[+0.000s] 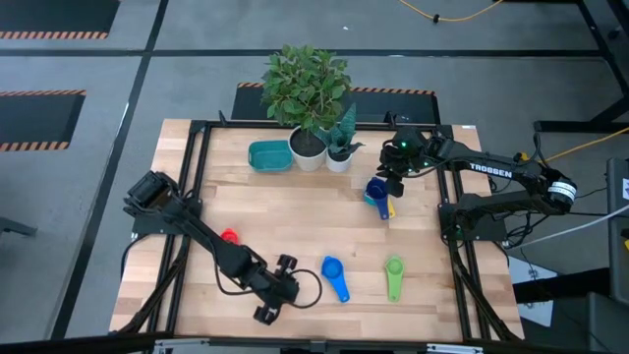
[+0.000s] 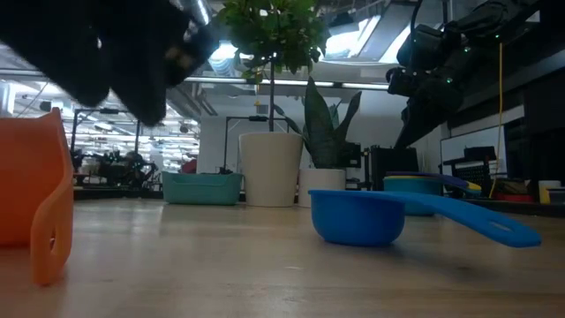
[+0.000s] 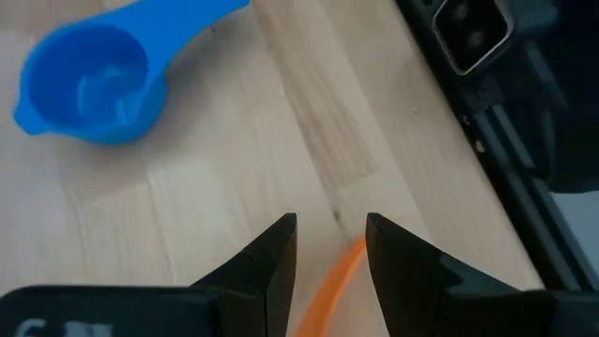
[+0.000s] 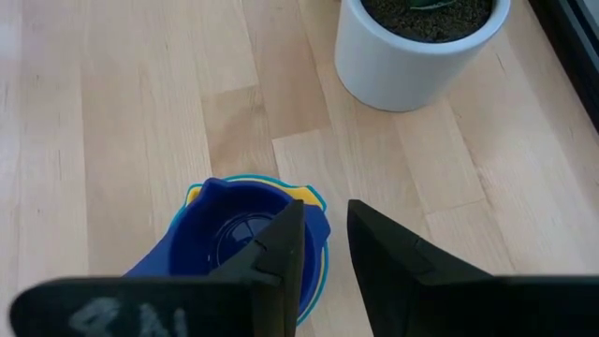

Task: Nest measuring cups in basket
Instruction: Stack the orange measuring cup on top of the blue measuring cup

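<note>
Right end effector (image 4: pixel 323 245) over stacked cups (image 4: pixel 239 241) (near plant pots)

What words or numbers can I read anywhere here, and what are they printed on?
"TROSSEN": white letters on the right arm, seen from above.
Pale marks on the left gripper body and on the right gripper body, at the edges of the wrist views: cut off, unreadable.
Nothing readable on the cups, basket or pots.
</note>
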